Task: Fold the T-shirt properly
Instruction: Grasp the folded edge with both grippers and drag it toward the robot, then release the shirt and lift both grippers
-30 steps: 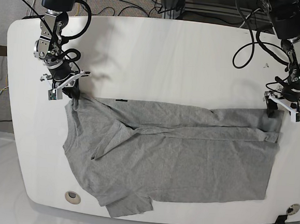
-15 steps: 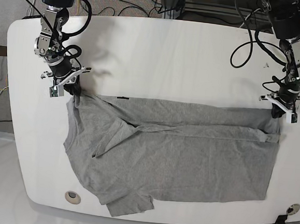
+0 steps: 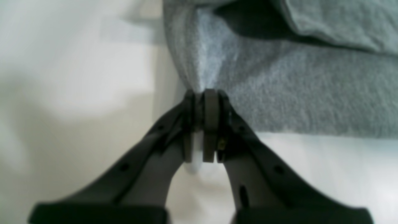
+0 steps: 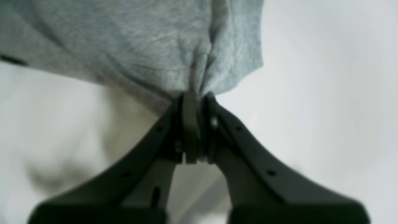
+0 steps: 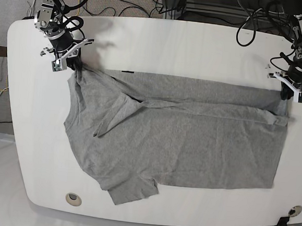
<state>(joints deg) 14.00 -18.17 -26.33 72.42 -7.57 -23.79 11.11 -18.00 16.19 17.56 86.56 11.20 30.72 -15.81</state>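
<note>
A grey T-shirt point(image 5: 180, 141) lies spread across the white table point(image 5: 187, 48), its far edge stretched between both arms. My left gripper point(image 5: 288, 94), at the right of the base view, is shut on the shirt's far right corner; the left wrist view shows its closed fingers point(image 3: 210, 124) pinching the grey cloth point(image 3: 279, 84). At the far left corner my right gripper point(image 5: 73, 65) is shut on the shirt as well, with bunched fabric point(image 4: 174, 53) clamped between its fingers point(image 4: 191, 130). A sleeve point(image 5: 132, 191) lies near the front edge.
Cables point(image 5: 149, 0) run behind the table's far edge. Two round grommets sit near the front edge, one at the left point(image 5: 72, 198) and one at the right point(image 5: 293, 210). A small dark mark point(image 5: 126, 70) lies on the shirt's far edge.
Both grippers have pulled the shirt's far edge away from the camera, toward the back of the table. The folded-over band along that edge is still there and the whole shirt has slid along.
</note>
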